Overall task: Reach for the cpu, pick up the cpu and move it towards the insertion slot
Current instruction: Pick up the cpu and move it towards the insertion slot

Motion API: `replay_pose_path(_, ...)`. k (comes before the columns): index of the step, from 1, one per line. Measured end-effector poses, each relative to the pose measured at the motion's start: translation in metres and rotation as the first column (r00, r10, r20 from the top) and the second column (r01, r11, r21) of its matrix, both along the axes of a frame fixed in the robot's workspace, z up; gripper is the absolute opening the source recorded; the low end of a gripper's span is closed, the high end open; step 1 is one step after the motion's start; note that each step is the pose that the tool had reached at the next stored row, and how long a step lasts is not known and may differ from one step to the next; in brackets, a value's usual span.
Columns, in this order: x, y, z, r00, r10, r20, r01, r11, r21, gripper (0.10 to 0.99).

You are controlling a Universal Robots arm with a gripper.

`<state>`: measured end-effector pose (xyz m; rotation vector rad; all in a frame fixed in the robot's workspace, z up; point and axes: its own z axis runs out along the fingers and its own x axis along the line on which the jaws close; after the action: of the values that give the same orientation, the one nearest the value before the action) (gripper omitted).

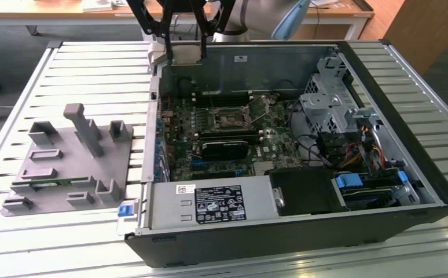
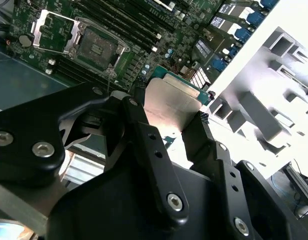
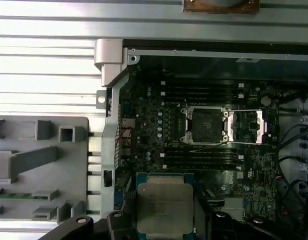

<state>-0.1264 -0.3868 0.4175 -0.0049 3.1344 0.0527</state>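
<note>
The gripper [image 2: 175,127] pinches the cpu [image 2: 171,102] by its opposite edges, lifted above the open computer case [image 1: 409,220]. Farther off on the motherboard [image 3: 164,125], the insertion slot [image 3: 204,125] sits with its frame flipped open (dark centre exposed); I judge the carry goes best kept level and squared to that socket.

Open black PC case [image 1: 409,191] lying on its side on a slatted metal table [image 1: 92,69]. Inside: green motherboard [image 1: 208,119], a long black card [image 1: 224,149] across the middle, silver power supply [image 1: 208,204] w/ a big label nearest the camera, metal drive cage [image 1: 328,107] toward the exterior view's right, plus blue drive clips [image 1: 359,180] and a bundle of cables [image 1: 363,153] beside them. Grey plastic fixture [image 1: 69,165] sits on the table just beside the case at the exterior view's left (upright posts, several recesses), w/ a narrow green memory stick [image 1: 50,184] lying in it. Wooden desks [image 1: 348,11] in the bg.
</note>
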Motion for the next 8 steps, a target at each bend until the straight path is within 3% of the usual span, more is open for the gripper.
replay_pose_path(8, 0.0042, 0.0054, -0.0014, 1.0, 0.0, 0.0001, 0.0, 1.0, 0.0, 0.541)
